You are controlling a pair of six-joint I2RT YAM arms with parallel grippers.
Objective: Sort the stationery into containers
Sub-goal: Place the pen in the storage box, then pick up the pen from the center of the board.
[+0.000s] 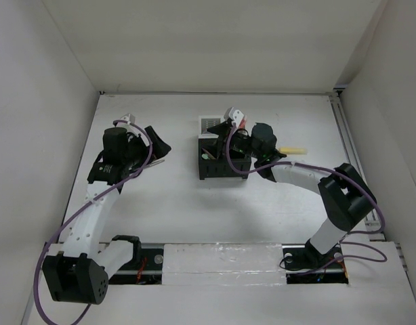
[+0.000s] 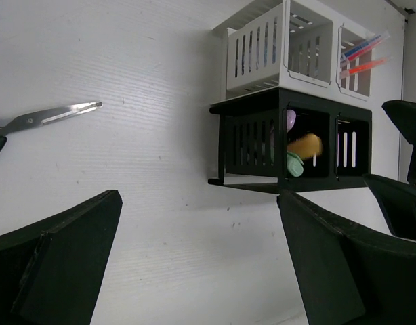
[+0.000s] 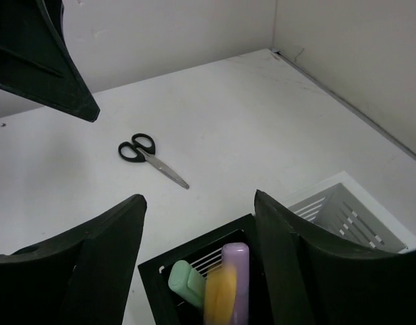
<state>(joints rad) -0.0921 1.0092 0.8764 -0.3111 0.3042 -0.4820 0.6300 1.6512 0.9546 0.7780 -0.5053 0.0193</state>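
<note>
A: On the table [image 1: 181,203], how full are the bins [image 2: 289,95]?

B: Partly. Right gripper [image 3: 198,203] hangs over a black bin [image 3: 160,277], jaws apart, empty. Left gripper [image 2: 198,203], jaws wide, holds nothing either.

A: What's left?

B: Scissors [image 3: 152,154], loose on the left near that gripper, and a yellow marker [image 1: 293,149] right of the bins. Done, I'd say: orange, green and purple markers [image 3: 221,291] in the black bin, pens [image 2: 362,55] in a white bin [image 2: 262,47].

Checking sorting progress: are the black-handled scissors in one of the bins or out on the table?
Out. The black-handled metal scissors lie flat on the white table, blades shut, apart from the black slotted bin.
</note>
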